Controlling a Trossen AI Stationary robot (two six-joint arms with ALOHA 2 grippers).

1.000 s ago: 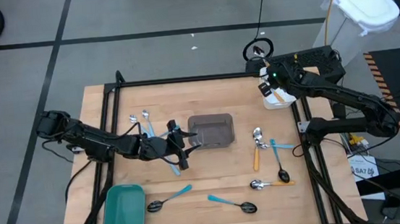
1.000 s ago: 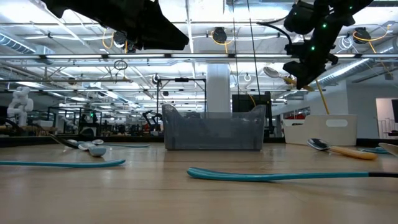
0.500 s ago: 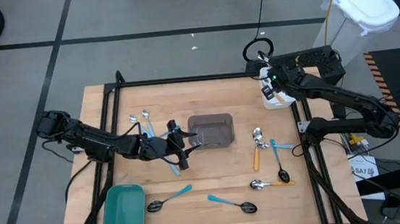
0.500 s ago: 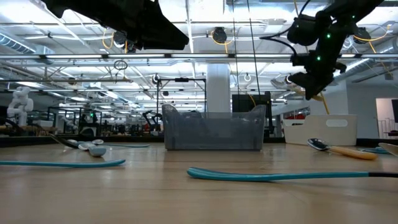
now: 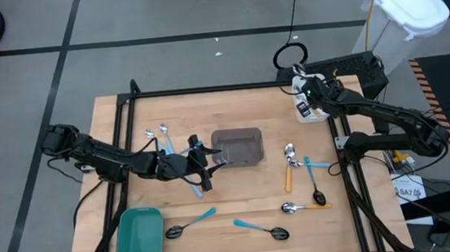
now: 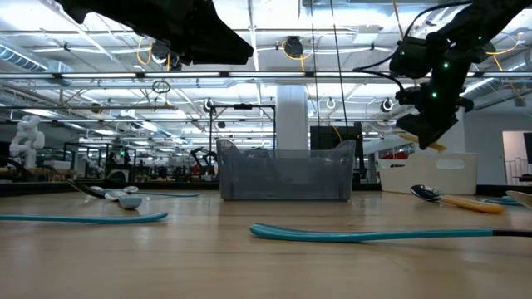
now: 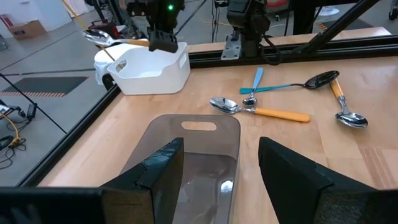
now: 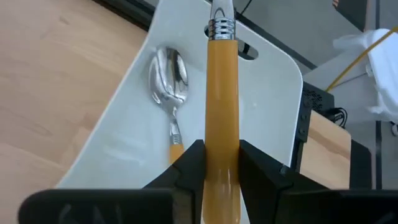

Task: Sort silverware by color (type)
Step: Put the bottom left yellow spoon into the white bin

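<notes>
Wooden table [image 5: 232, 109], no readable labels. Right gripper [image 8: 215, 163] clamps one orange-handled spoon [image 8: 222, 93] over white bin [image 8: 267, 93] holding another spoon [image 8: 169, 81]. Left gripper [image 7: 217, 168] half open, empty, at grey bin [image 7: 193, 155]. Several spoons lie loose.

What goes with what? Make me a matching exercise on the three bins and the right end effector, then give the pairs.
1. white bin
2. grey bin
3. teal bin
4. right end effector

A. shut on an orange-handled spoon
B. a second spoon lies in it
C. table centre
D. lower left corner in the high view

Pairs: 1-B, 2-C, 3-D, 4-A
</notes>
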